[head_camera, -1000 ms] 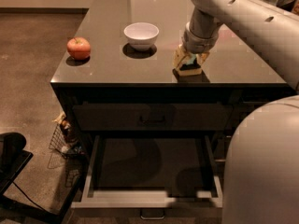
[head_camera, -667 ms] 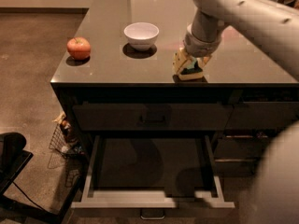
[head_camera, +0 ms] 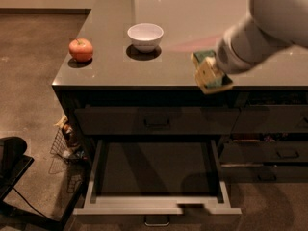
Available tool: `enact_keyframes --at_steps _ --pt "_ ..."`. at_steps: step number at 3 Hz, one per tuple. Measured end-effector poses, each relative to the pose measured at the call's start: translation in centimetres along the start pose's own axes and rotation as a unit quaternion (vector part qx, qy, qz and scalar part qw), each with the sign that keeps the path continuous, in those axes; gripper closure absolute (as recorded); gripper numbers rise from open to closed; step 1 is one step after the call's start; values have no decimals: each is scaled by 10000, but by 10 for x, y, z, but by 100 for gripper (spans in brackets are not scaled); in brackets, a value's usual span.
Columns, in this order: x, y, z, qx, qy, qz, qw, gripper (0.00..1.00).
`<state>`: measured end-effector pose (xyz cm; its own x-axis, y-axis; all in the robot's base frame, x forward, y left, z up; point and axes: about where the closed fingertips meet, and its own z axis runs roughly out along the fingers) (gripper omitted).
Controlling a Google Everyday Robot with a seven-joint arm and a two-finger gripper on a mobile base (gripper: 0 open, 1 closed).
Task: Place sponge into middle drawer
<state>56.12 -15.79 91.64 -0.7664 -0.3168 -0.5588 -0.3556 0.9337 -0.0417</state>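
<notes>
Sponge (head_camera: 210,76) is up in the air at the front edge of the bench (head_camera: 110,57), right of centre, tilted, with its green scrub face up and the yellow foam underneath. Gripper (head_camera: 214,67) hangs at the end of the blurred white arm coming in from the upper right. Fingers are closed on the sponge, judging by how it sits clear of the bench top with nothing under it.

Middle drawer (head_camera: 159,205) is pulled wide open below. Its dark inside has nothing in it, with pale grey sides and a silvery handle (head_camera: 157,220) at the bottom edge. The sponge is above the drawer and off to its right end, not yet over the opening or down in it.

Progress, as a judgement: the pick is done and the drawer is open. What is left is to carry the sponge forward and down over the drawer, let go, and pull the arm out. About halfway.

Other items: white bowl (head_camera: 145,35) and a red round fruit (head_camera: 81,49) on the bench, both well apart from the gripper. The top drawer (head_camera: 156,121), with a dark handle, is closed. A wire basket (head_camera: 67,143) sits on the floor at left.
</notes>
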Motion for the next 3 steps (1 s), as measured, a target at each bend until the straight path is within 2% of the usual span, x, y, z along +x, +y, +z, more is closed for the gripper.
enact_keyframes --at_steps 1,2,3 --pt "68 14 13 -275 374 -468 9978 100" --pt "145 23 90 -693 1276 -1150 9827 100" --pt "145 23 91 -704 1282 -1147 9826 100"
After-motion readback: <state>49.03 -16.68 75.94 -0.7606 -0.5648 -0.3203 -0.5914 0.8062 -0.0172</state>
